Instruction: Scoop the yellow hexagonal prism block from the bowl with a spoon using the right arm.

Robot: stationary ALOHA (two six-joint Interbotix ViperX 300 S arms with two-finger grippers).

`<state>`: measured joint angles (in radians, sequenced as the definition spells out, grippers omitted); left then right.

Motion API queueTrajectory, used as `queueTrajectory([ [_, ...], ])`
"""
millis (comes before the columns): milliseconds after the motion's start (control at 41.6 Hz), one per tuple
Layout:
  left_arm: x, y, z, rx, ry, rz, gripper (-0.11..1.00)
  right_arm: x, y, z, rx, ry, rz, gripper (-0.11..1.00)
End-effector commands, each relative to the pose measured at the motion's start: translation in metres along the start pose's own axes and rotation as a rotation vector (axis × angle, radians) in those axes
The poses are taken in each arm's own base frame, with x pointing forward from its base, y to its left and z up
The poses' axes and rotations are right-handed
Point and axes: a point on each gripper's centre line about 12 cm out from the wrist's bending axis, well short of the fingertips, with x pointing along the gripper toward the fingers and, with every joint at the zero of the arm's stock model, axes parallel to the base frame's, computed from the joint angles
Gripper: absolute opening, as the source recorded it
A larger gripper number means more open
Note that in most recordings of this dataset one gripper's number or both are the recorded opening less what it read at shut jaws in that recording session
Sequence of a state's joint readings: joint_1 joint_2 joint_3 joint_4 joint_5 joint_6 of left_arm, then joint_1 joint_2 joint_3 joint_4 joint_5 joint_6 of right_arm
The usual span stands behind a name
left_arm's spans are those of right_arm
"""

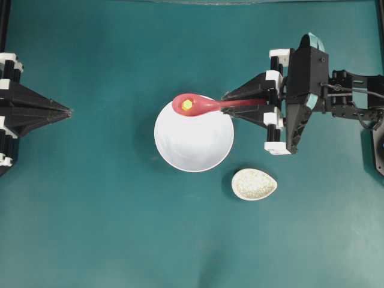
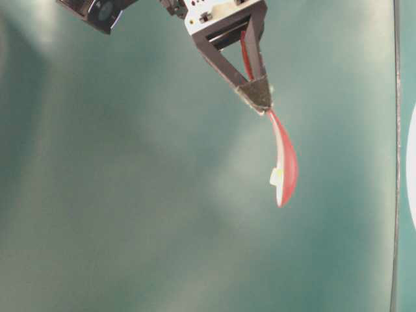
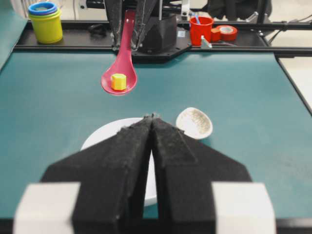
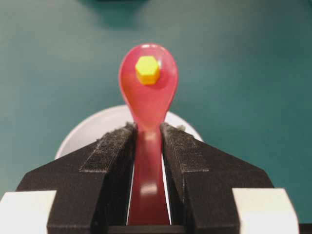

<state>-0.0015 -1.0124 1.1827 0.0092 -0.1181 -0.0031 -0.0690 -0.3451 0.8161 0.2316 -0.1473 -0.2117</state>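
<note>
right gripper [image 4: 147, 141]: clamped on glossy pink-red spoon [image 1: 198, 105] handle, scoop level so load stays | tiny yellow hexagonal block [image 1: 187, 105]: in scoop, above white round bowl [image 1: 194, 143] rim | left gripper [image 3: 152, 118]: closed, empty, parked

Seen from overhead, the bowl [image 1: 194, 143] sits near the middle of the table [image 1: 108, 228]. The small egg-shaped dish [image 1: 254, 184] lies just beside it at about four o'clock, not touching. The spoon [image 1: 207, 105] is held over the bowl's rim at twelve o'clock, handle running out toward three o'clock into the right gripper [image 1: 231, 103], whose jaws clamp the handle on both sides. The yellow hexagonal prism block [image 1: 187, 105] rests in the spoon's scoop, raised clear above the bowl. The left gripper [image 1: 67, 111] stands well apart at nine o'clock, jaws together, pointing toward the bowl.
</note>
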Motion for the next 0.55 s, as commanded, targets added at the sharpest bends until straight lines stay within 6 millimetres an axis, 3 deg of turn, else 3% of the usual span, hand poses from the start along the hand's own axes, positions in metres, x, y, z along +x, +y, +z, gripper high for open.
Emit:
queueTrajectory([
  [0, 0.0014, -0.0002, 0.0123, -0.003, -0.032, -0.001, 0.00, -0.0039, 0.0007, 0.0113, 0.006, -0.041, 0.001, 0.23],
  [529, 0.0029, -0.0002, 0.0101, -0.003, -0.026, -0.002, 0.00, -0.0049, 0.0061, 0.0109, 0.035, -0.042, 0.016, 0.23],
])
